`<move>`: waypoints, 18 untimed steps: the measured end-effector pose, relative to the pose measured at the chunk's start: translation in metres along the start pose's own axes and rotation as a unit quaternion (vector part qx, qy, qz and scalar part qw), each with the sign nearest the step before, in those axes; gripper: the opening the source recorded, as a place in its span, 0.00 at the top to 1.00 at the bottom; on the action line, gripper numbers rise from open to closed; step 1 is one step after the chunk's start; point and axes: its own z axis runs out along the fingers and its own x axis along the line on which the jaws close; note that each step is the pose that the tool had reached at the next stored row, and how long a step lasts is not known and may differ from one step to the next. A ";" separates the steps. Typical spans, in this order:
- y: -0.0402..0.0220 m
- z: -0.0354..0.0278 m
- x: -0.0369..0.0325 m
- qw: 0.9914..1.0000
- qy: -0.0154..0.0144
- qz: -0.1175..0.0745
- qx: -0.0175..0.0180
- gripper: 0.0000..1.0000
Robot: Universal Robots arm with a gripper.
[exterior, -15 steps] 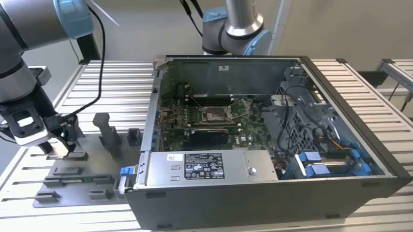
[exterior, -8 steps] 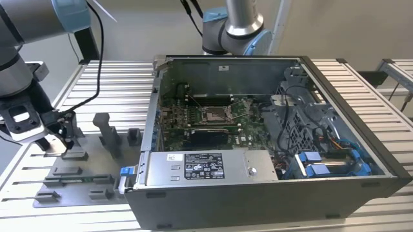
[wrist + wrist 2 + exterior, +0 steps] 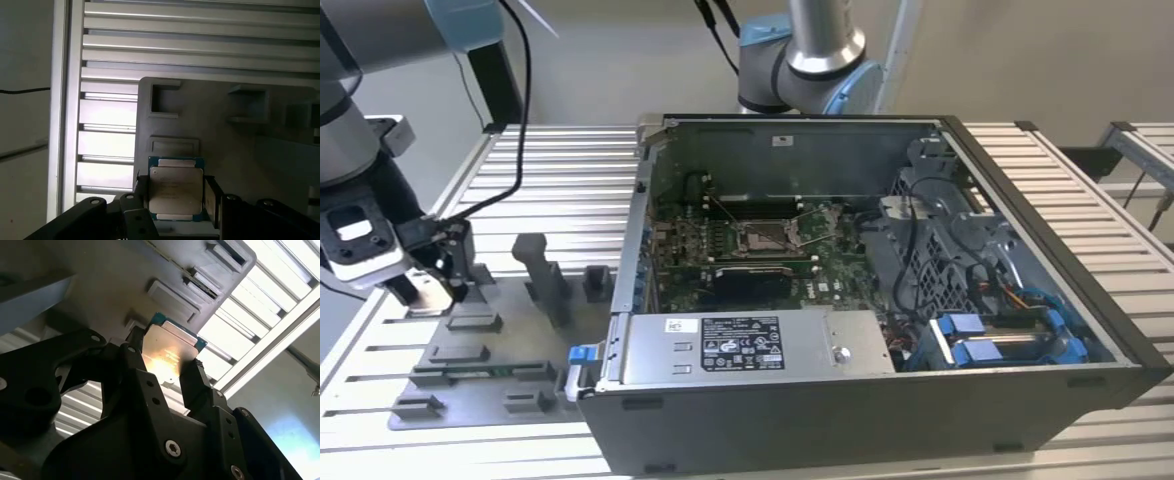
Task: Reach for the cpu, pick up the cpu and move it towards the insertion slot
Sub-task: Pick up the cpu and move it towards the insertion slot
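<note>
The cpu [image 3: 176, 190] is gleaming with a smooth metal lid. The claw [image 3: 162, 365] is looking matt black, the desk [image 3: 200, 50] is shining as ribbed bare metal, and the fixture plate [image 3: 235, 150] is looking like matt grey plastic.

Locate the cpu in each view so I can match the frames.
Exterior view: too small to tell; the hand is low at the exterior view's left, over the grey fixture plate.
First wrist view: cpu between the hand's fingers.
Second wrist view: cpu between the fingers.
Shared landmark: the grey fixture plate.
</note>
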 end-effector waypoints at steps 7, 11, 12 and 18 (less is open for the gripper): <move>0.0003 -0.0095 -0.0001 1.000 0.000 0.000 0.000 1.00; 0.0005 -0.0138 -0.0001 1.000 0.000 0.000 0.000 1.00; 0.0005 -0.0149 -0.0001 1.000 0.000 0.000 0.000 1.00; 0.0007 -0.0203 -0.0001 1.000 0.000 0.000 0.000 1.00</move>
